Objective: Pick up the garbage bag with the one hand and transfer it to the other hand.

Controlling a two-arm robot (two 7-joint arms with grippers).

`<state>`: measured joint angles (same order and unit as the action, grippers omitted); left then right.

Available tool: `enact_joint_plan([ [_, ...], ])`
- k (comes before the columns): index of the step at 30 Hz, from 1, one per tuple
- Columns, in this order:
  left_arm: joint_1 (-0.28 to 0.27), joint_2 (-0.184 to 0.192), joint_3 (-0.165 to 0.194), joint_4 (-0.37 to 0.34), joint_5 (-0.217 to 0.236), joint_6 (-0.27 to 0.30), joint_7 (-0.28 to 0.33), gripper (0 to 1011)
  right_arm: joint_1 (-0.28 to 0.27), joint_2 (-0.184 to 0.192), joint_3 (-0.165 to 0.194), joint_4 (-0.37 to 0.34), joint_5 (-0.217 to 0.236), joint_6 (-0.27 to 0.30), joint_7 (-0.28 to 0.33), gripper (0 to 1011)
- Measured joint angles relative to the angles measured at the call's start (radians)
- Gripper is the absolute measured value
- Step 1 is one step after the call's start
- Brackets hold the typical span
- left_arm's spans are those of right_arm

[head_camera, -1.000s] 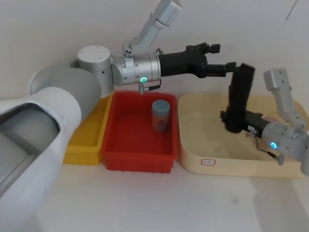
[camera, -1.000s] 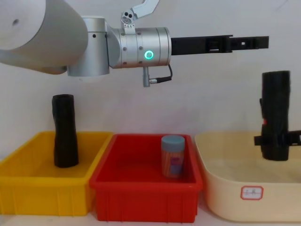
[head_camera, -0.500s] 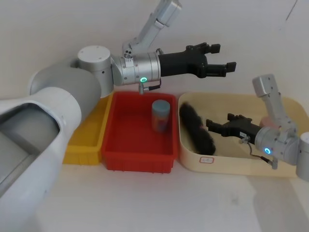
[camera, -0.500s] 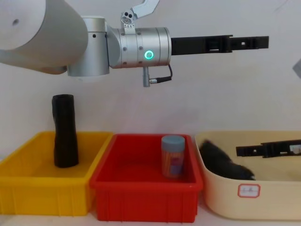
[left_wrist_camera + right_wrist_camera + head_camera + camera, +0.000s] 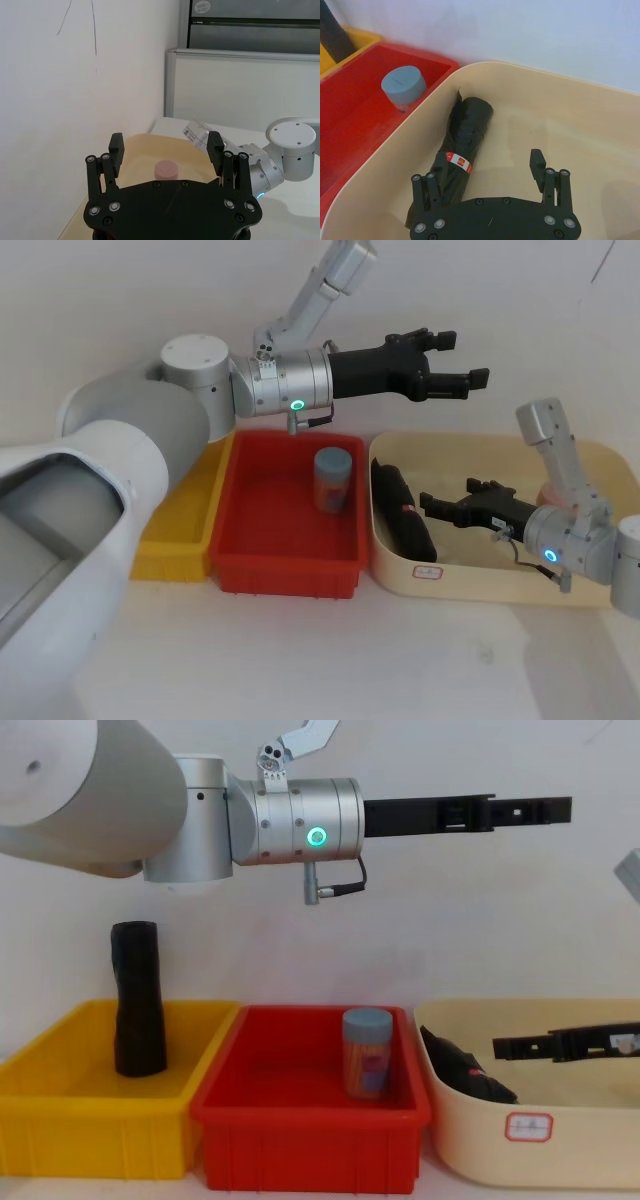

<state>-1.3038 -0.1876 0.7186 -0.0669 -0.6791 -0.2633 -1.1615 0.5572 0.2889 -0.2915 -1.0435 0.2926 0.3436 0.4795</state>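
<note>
garbage bag lies loose in cream bin, both grippers empty

the left gripper [image 5: 455, 360], on the big silver arm with the green ring, hangs high above the bins, its fingers spread wide with nothing between them. below it on the pale desk [image 5: 300, 660] stand a yellow bin [image 5: 90, 1120], a red bin [image 5: 285, 565] with a small blue-capped jar [image 5: 333, 478] upright inside, and a wide cream bin [image 5: 500, 588]. a second black roll [image 5: 137, 1012] stands upright in the yellow bin and is not the one wanted. the right gripper [image 5: 442, 508], on the arm with the blue ring, reaches low into the cream bin, its fingers apart and holding nothing. the garbage bag [image 5: 457, 157] lies on its side along the cream bin's wall nearest the red bin, its red mark facing up. it sits just beside the right gripper's fingertips, off to one side, not between them, and well below the left gripper. the roll looks light, soft and crinkly, with slick plastic that would give under pressure. a hold across its middle, near the red band, seems the surest, with fingers closing squarely so it does not squirm out.
</note>
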Motion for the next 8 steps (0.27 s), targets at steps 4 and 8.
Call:
enact_joint_plan([
  [4,0.0,0.0,0.0,0.0,0.0,0.0,0.0,1002,0.0,0.0,-0.002,0.002,0.0,-0.002,0.003,999],
  [8,0.0,0.0,0.0,0.0,0.0,0.0,0.0,1001,0.001,0.0,-0.003,0.004,-0.001,-0.003,0.004,1000],
])
